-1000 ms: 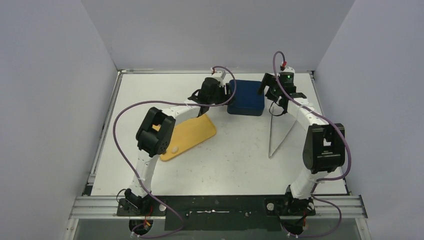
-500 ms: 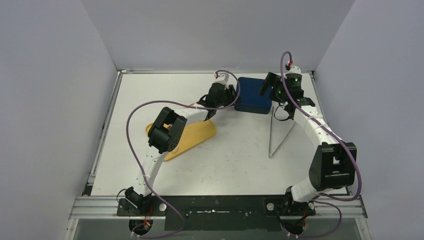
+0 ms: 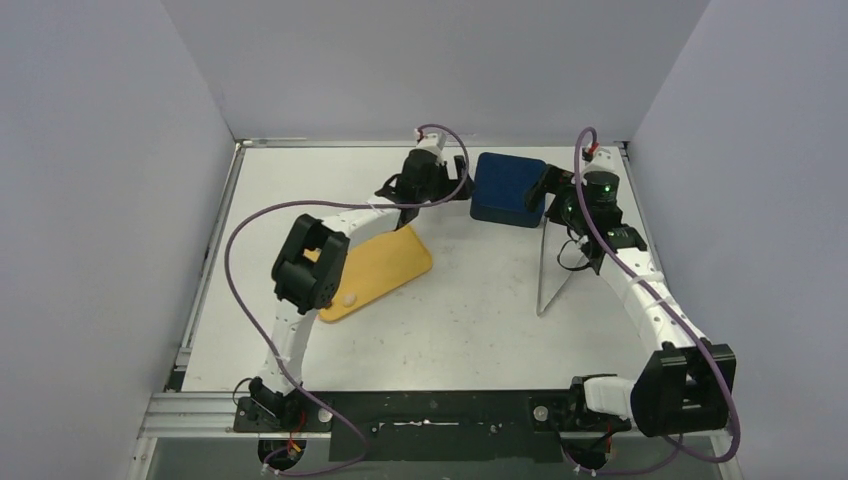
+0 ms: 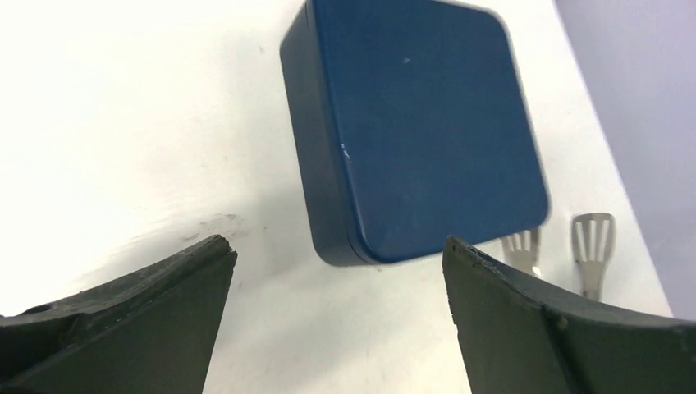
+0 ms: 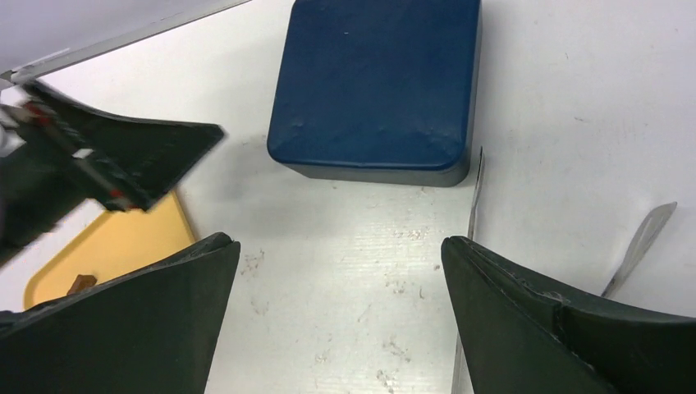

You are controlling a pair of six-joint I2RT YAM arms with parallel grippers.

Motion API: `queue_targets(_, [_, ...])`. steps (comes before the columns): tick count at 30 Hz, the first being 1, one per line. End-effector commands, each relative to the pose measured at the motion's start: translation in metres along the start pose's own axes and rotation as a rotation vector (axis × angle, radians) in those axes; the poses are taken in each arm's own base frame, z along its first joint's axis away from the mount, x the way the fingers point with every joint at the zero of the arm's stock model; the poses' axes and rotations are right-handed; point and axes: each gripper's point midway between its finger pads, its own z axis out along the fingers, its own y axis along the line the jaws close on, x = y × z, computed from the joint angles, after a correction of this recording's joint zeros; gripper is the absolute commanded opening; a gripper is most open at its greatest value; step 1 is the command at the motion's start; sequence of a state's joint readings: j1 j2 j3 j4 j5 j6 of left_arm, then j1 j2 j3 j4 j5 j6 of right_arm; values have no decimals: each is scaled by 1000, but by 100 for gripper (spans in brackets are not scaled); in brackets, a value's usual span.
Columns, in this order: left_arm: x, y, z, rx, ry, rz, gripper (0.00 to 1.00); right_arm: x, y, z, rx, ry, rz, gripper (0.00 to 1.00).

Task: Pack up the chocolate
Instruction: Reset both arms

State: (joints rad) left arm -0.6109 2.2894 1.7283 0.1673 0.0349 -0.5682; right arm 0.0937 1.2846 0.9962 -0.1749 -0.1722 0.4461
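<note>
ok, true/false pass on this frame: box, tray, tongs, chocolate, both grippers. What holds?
1. The blue box shows a solid top, with no compartments visible. True.
2. The left gripper is shut on the box. False: it is open, with nothing between its fingers.
3. The tongs lie on the table by the box. True.
4. The yellow tray sits on the box. False: it lies on the table, left of the box.
5. The right gripper holds the tongs. False: it is open and empty.
6. A brown chocolate piece lies on the tray. True.
</note>
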Motion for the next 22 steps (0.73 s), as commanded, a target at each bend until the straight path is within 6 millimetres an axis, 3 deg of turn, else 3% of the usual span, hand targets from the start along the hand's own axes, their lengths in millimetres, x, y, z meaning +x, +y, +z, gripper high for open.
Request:
queue_targets(1, [-109, -59, -97, 97, -189, 91, 97, -10, 11, -31, -38, -57, -23, 100])
queue_targets(4, [-117, -72, -145, 130, -208, 95, 97, -3, 8, -45, -23, -33, -37, 100])
queue_targets(10, [-102, -86, -233, 215, -221, 61, 97, 2, 14, -78, -65, -62, -37, 100])
queue_targets(14, [-80, -68, -284, 170, -215, 39, 97, 7, 22, -92, -122, -91, -22, 100])
queue_targets(18, [-65, -53, -324, 169, -278, 4, 97, 9, 26, -100, -147, -91, -18, 100])
queue_targets(22, [-49, -43, -344, 182, -292, 9, 97, 9, 26, -103, -142, -98, -27, 100])
